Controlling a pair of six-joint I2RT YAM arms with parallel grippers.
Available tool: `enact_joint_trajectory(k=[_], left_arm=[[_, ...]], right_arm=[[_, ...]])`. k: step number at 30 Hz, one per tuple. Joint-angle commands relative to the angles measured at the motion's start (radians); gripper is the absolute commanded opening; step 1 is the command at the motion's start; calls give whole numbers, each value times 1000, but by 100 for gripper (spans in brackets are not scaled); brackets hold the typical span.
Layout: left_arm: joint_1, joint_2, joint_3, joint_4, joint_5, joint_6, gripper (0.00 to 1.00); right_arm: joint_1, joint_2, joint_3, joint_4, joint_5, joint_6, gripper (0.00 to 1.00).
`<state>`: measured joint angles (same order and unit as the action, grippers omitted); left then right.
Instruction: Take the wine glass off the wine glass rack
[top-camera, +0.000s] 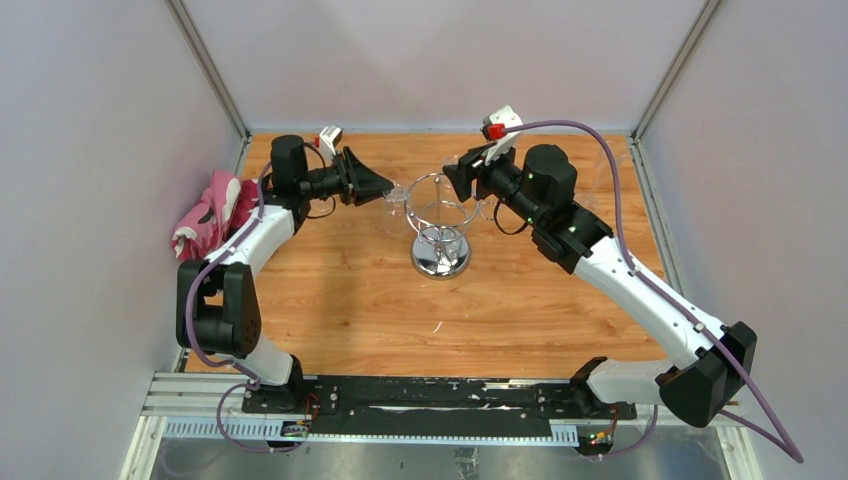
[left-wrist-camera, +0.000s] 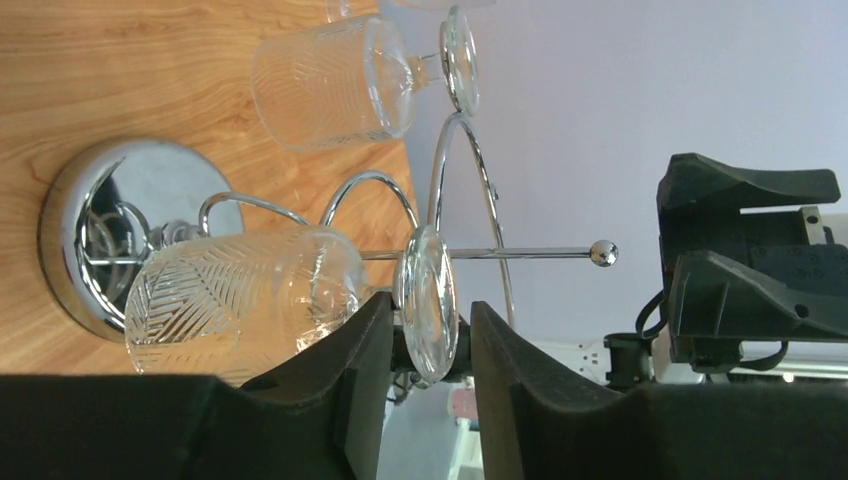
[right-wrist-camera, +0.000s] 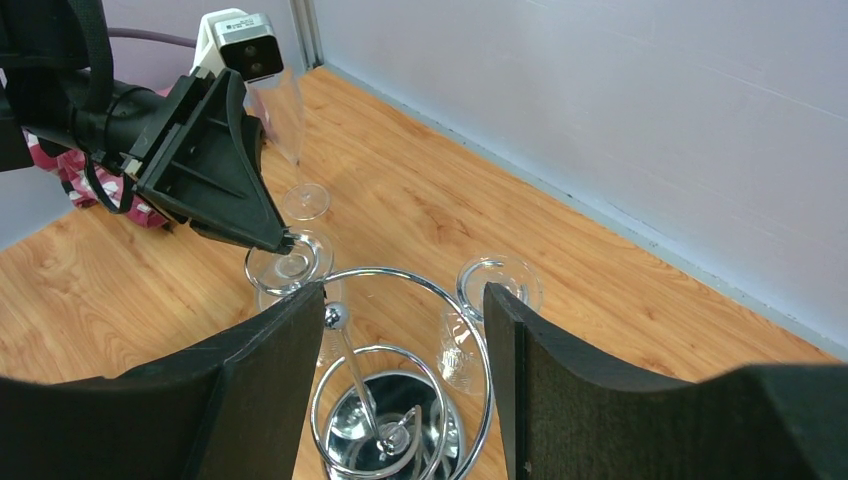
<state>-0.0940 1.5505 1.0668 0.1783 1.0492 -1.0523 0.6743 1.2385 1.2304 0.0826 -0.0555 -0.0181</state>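
The wine glass rack (top-camera: 441, 240) is a chrome wire stand on a mirrored dome base (left-wrist-camera: 95, 230), at the table's middle. Two leaf-etched wine glasses hang upside down from it. The nearer glass (left-wrist-camera: 235, 300) has its foot disc (left-wrist-camera: 427, 300) between the fingers of my left gripper (left-wrist-camera: 430, 322). The jaws stand apart around the disc, which lies close to the left finger (left-wrist-camera: 360, 350). The other glass (left-wrist-camera: 330, 80) hangs on the far side (right-wrist-camera: 497, 285). My right gripper (right-wrist-camera: 405, 330) is open above the rack, its fingers either side of the wire ring (right-wrist-camera: 420, 300).
A clear stemmed glass (right-wrist-camera: 300, 195) stands upright on the wood behind the left gripper (right-wrist-camera: 230, 190). A pink and white cloth (top-camera: 210, 212) lies at the table's left edge. Grey walls enclose three sides.
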Motion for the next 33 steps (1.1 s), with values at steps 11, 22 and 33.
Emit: enact_joint_trajectory(k=[11,22,33], left_arm=[[-7,-63,-38,33,63,26,27],[1,-70,-52,-75,43,106,38],[13,-116,30,-404,-66,326,19]], right_arm=[[13,17,-8,28,-19,12,64],[14,23,-8,31,-29,12,64],[14,25,-11,37,-38,12,64]])
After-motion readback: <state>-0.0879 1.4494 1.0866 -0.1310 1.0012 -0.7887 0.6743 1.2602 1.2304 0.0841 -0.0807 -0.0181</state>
